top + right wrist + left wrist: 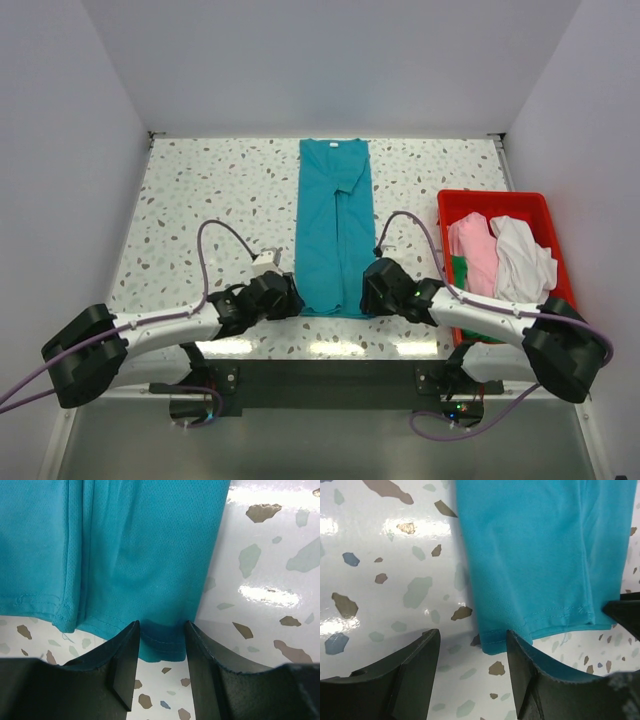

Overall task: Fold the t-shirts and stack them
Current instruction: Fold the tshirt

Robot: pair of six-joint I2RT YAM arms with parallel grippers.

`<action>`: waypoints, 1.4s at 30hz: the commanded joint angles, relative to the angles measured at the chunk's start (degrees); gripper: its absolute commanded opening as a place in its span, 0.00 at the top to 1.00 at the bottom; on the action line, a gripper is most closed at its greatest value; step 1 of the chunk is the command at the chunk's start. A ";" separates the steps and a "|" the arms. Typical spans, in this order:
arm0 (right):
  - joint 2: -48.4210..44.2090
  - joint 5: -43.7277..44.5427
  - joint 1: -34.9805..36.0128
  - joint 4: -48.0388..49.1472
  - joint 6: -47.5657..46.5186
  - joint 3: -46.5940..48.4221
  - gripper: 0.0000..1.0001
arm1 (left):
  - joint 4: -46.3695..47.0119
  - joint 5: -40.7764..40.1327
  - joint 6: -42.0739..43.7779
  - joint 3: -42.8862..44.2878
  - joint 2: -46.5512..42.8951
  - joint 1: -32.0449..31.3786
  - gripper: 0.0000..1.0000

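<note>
Two pincers stand low at the near end of one long teal cloth, and both are released. The left pincer (292, 298) holds its two dark fingers (405, 675) well parted, and nothing is clamped. The gap between them shows mostly the speckled table (210, 190). The near left corner of the teal t-shirt (335, 230) reaches into this gap, close against the right finger. I cannot tell if the cloth touches that finger. From this corner the stitched hem runs away to the right of the pincer.

The right pincer (366, 290) is parted too. In its wrist view the near right corner of the same t-shirt lies flat on the table between the two fingers, and they do not squeeze it. To the left of this pincer the hem goes on, with a folded edge lying over it.

Farther out, the t-shirt stretches as a narrow strip from both pincers to the far side of the table, with its collar at the far end. Its two sides are folded inward and meet along the middle.

Well to the right of the right pincer, beside that arm, stands a red bin (495, 198). Inside it lie a pink t-shirt (470, 250), a white t-shirt (522, 258) and a little of a green t-shirt (459, 270), all crumpled together.
</note>
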 commanded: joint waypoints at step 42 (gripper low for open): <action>-3.33 5.26 3.42 -1.15 4.09 -3.38 0.95 | 8.57 5.96 1.57 -1.16 4.54 1.53 0.94</action>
